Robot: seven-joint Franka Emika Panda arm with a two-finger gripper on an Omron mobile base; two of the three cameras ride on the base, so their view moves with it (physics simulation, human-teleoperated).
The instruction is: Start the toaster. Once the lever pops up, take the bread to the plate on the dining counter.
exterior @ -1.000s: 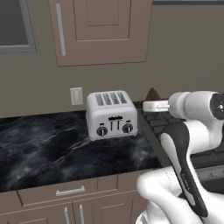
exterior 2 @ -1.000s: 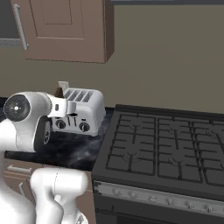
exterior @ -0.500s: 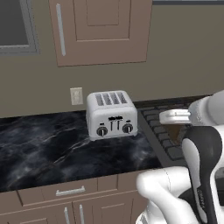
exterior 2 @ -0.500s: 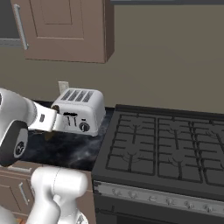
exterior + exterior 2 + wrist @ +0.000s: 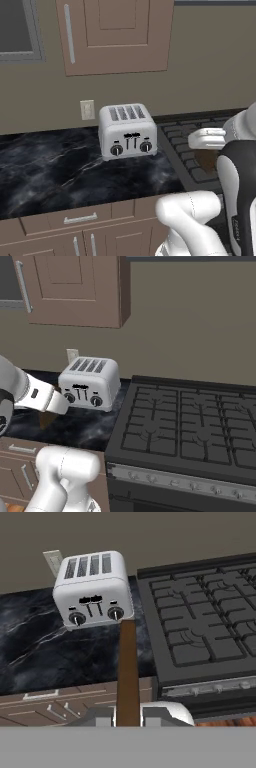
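Observation:
The silver-white toaster (image 5: 127,131) (image 5: 90,383) (image 5: 93,589) stands on the black marble kitchen counter (image 5: 50,165), its slots empty in the hand view. My gripper (image 5: 206,146) (image 5: 49,408) (image 5: 128,714) is shut on the bread (image 5: 207,158) (image 5: 47,419), a dark brown slice. It hangs in the air off the counter's front edge, near the seam between counter and stove. In the hand view the bread (image 5: 128,667) shows edge-on as a tall brown strip. The plate and the dining counter are out of view.
A black gas stove (image 5: 190,421) (image 5: 200,627) adjoins the counter on the right. Brown wall cabinets (image 5: 115,35) hang above, and a wall outlet (image 5: 87,109) sits behind the toaster. Drawers (image 5: 80,219) run below the counter.
The hand has pulled back from the toaster toward the base, carrying the bread down and away. The toaster has not moved.

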